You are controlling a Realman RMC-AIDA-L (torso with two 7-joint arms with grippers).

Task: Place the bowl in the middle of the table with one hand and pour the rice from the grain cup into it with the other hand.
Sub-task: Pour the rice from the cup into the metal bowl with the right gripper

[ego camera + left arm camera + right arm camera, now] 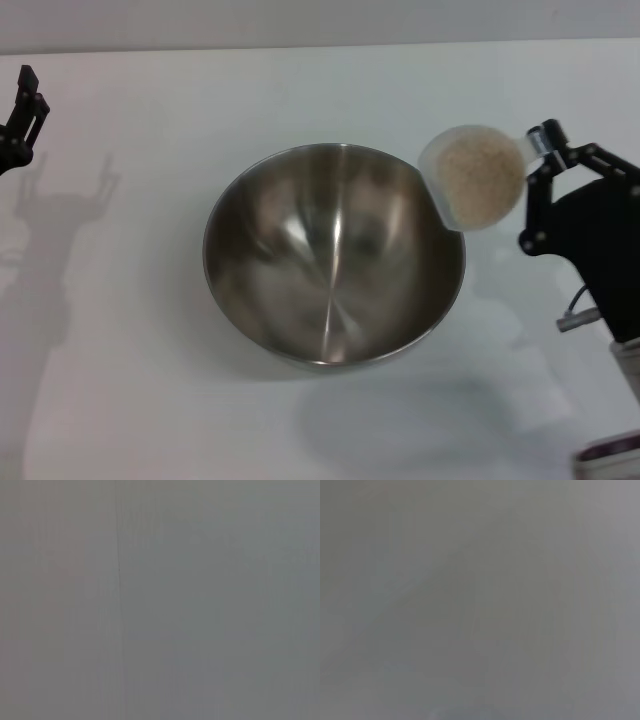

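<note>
The steel bowl (pixel 334 255) stands in the middle of the white table (pixel 150 400); its inside is bare and shiny. My right gripper (pixel 537 190) is shut on the clear grain cup (pixel 472 178) and holds it in the air over the bowl's right rim. The cup is full of pale rice (pixel 478 176), and its open mouth faces up toward the head camera. My left gripper (pixel 22 118) hangs at the far left edge, apart from the bowl. Both wrist views show only flat grey.
The right arm's black body (pixel 600 250) fills the right edge. A white and dark object (pixel 612 455) shows at the bottom right corner. Shadows of the left arm lie on the table's left side.
</note>
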